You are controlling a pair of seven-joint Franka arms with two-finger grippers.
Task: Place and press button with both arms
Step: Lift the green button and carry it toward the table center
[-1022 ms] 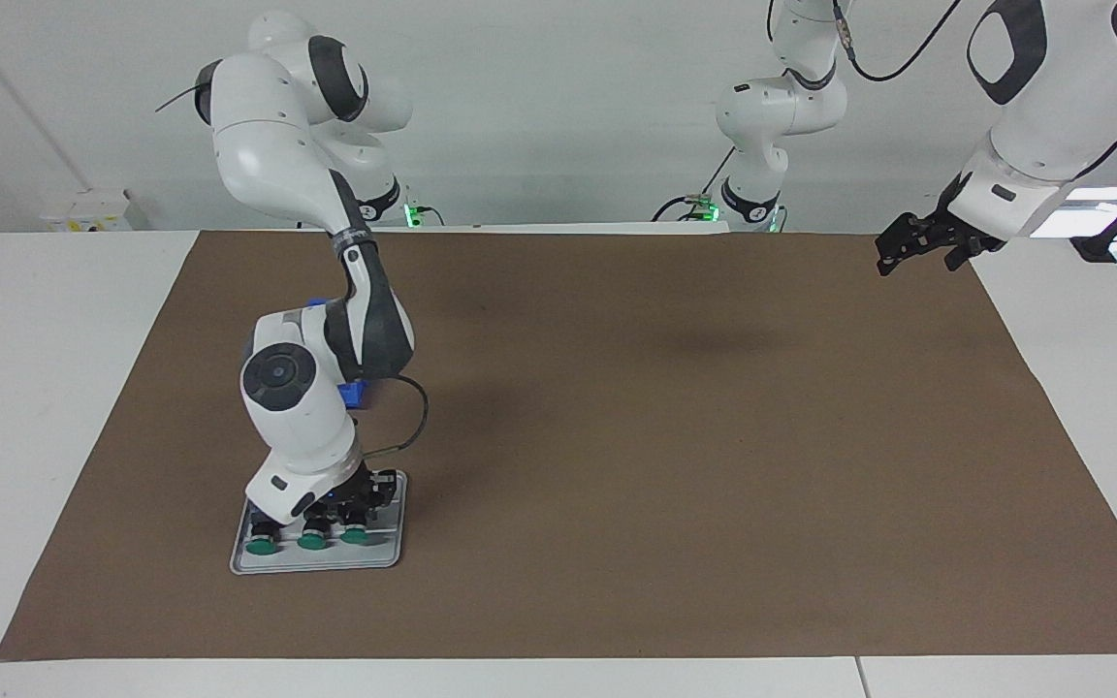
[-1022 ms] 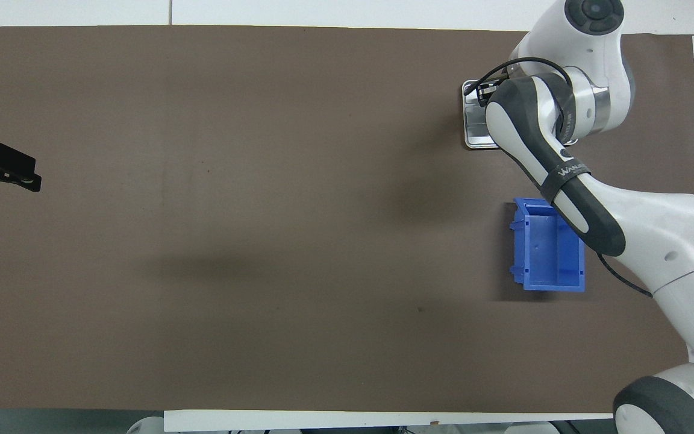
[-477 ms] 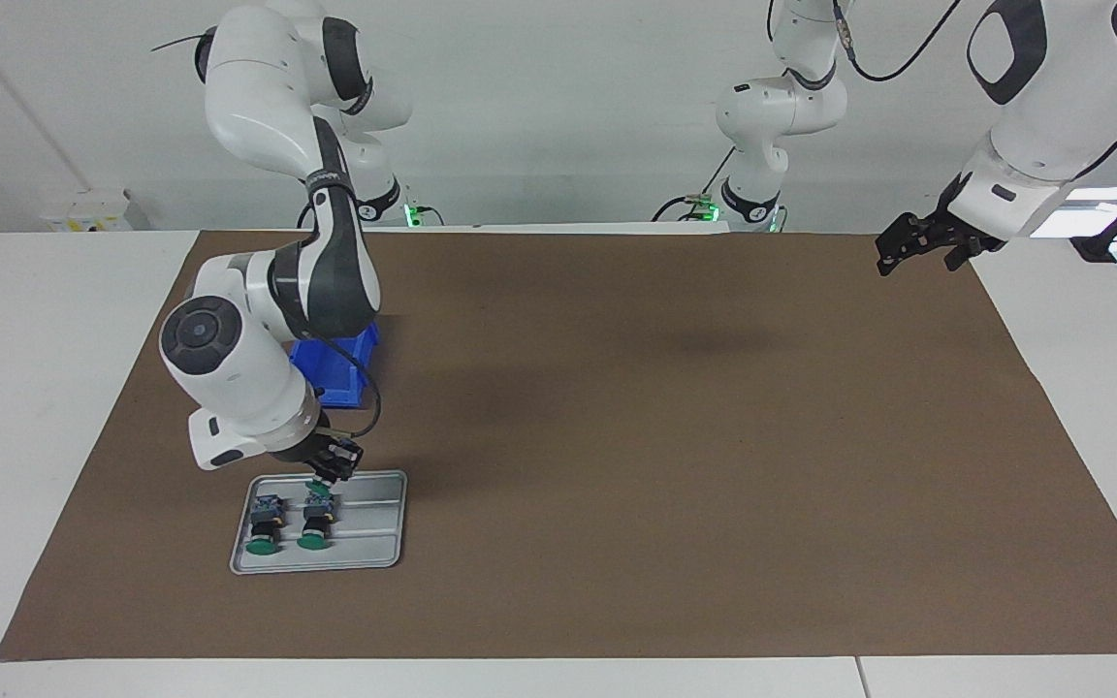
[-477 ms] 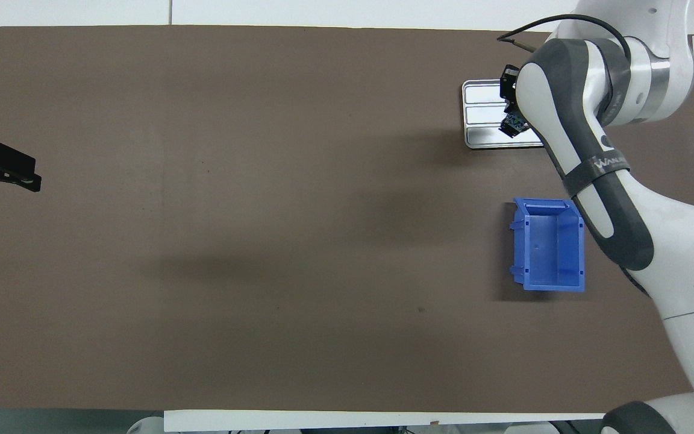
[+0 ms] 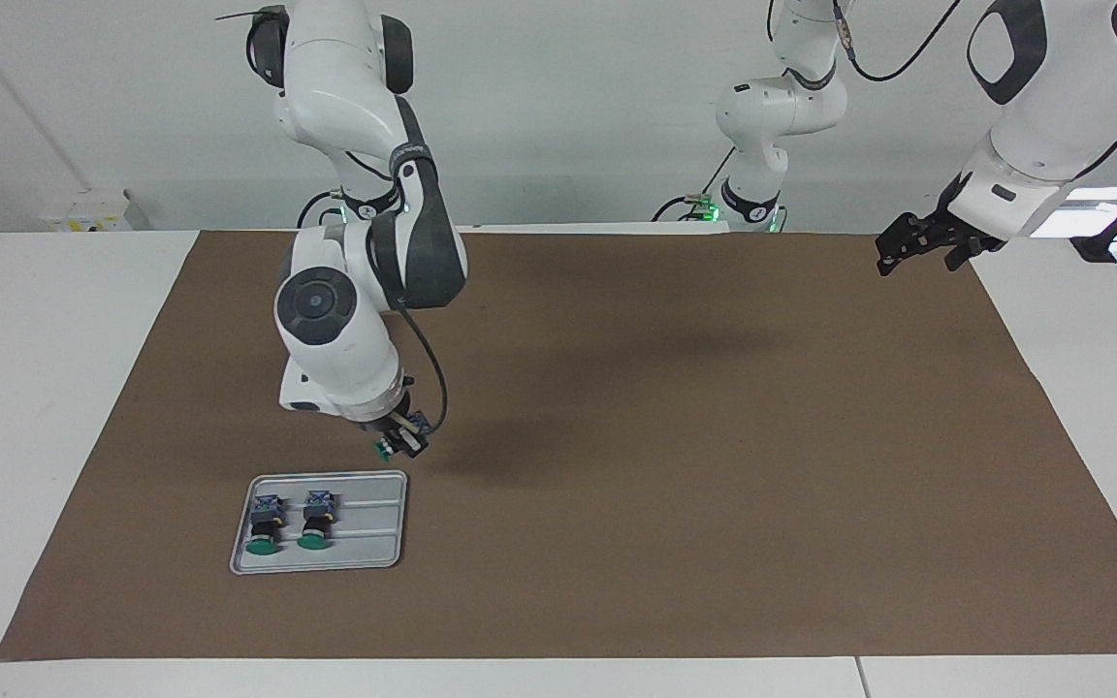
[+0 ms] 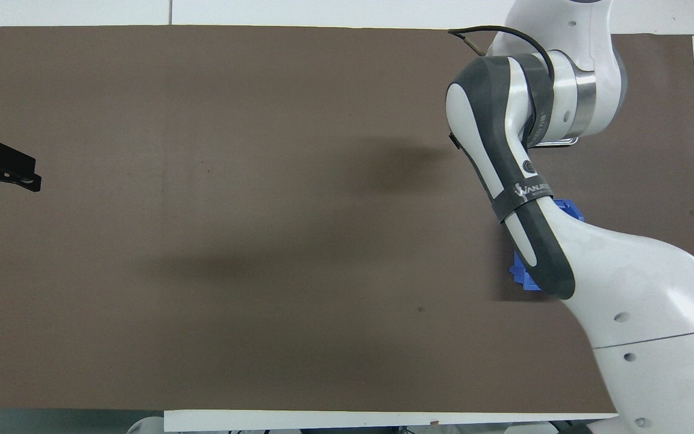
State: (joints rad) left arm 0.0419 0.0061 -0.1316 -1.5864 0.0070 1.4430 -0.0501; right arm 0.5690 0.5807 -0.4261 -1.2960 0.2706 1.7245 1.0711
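Observation:
My right gripper (image 5: 397, 443) is shut on a green-capped button (image 5: 385, 450) and hangs in the air well above the brown mat, over the spot beside the tray's edge nearer to the robots. Two more buttons (image 5: 264, 526) (image 5: 316, 521) lie side by side in the grey metal tray (image 5: 374, 531). In the overhead view the right arm hides its own gripper and the held button. My left gripper (image 5: 915, 246) (image 6: 5, 171) waits open and empty in the air over the mat's edge at the left arm's end.
A blue bin (image 6: 523, 275) sits on the mat nearer to the robots than the tray, mostly covered by the right arm in the overhead view. Only a sliver of the tray (image 6: 564, 141) shows there. The brown mat (image 5: 694, 446) covers most of the white table.
My right gripper has risen from the tray with one button and swung toward the robots and the table's middle. Two buttons stay in the tray. The left arm has not moved.

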